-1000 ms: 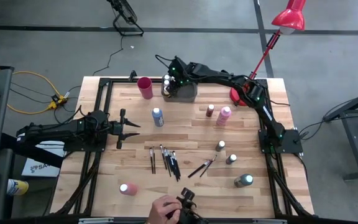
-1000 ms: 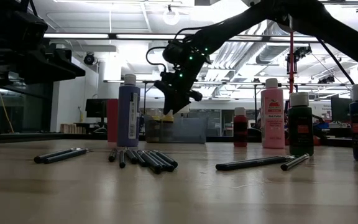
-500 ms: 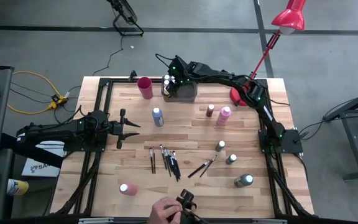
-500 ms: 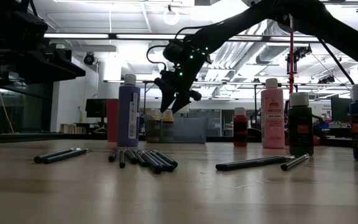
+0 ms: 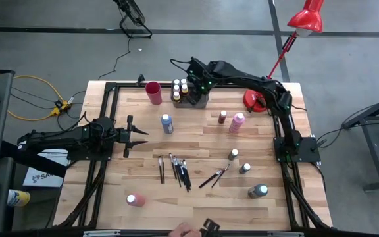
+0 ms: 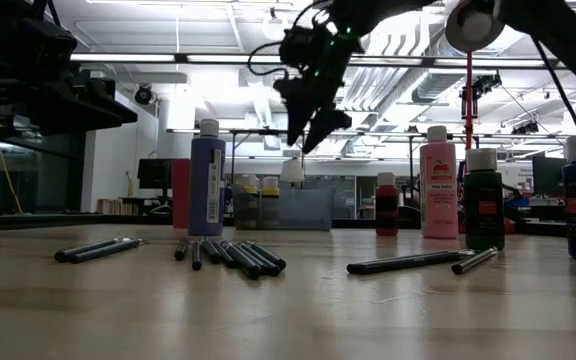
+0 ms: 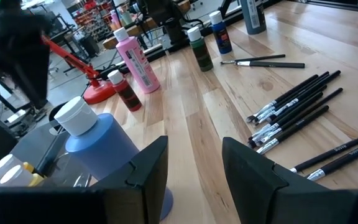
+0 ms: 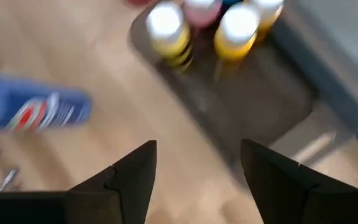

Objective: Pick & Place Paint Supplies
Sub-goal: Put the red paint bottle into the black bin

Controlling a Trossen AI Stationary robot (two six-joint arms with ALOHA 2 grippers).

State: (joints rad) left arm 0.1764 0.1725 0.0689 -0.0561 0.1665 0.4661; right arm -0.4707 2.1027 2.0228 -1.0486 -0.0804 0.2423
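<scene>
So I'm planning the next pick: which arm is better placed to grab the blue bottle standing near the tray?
Probably left. The left gripper sits open beside the blue bottle, which stands at the left of its wrist view. The right gripper is open too, but raised above the grey tray.

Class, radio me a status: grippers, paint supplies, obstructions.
Right gripper open, empty, above grey tray. Left gripper open, parked left. Several bottles in tray. Nothing obstructing.

Two dark jointed arms (small green lights), blunt black two-fingered hands.
</scene>
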